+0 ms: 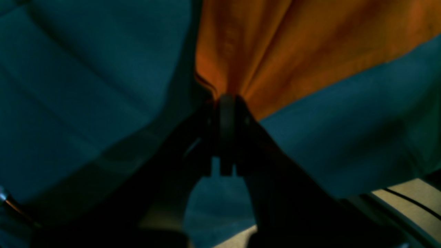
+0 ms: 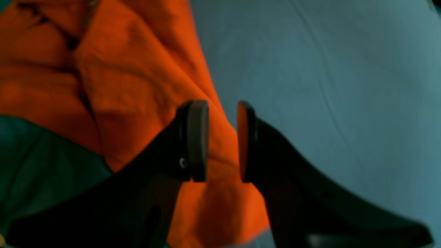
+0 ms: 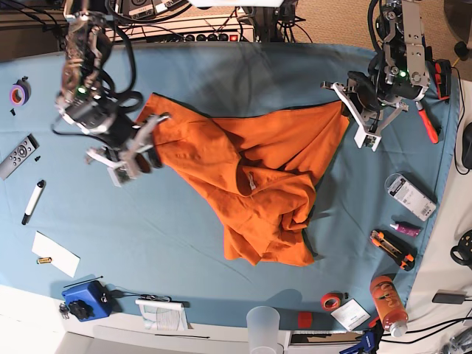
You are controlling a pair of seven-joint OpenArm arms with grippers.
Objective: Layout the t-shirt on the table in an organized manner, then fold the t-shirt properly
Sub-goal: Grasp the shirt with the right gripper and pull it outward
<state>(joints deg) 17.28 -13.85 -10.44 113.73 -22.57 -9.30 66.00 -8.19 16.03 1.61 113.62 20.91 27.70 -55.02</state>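
1. Orange cloth of the t-shirt (image 3: 251, 184) lies across the middle of the table (image 3: 184, 236), drawn out left to right along its far edge, with the rest bunched in a crumpled heap toward the near side.
2. Left gripper (image 1: 227, 103) is clamped on a gathered corner of the t-shirt; in the base view this is the corner at the right, lifted well off the table. Judged purpose: hold one end fixed so the cloth can be pulled taut.
3. Right gripper (image 2: 222, 137) stands with jaws partly apart over the t-shirt's left edge. Cloth shows between and beneath the jaws, but they do not pinch it. Whether the pads touch the cloth cannot be told.
4. Judged step: layout is in hand, not finished; folding has not begun. The white neck label (image 3: 251, 179) sits amid the folds near the centre.
5. Edges: the far hem runs nearly straight between the grippers; the near heap hides the other edges.
6. Open room: bare table lies left and near-left of the t-shirt. Clutter borders the right edge: red-handled pliers (image 3: 428, 122), a small orange bottle (image 3: 389, 299), a cup (image 3: 263, 328) at the near edge. Spreading toward the near-left appears safest.
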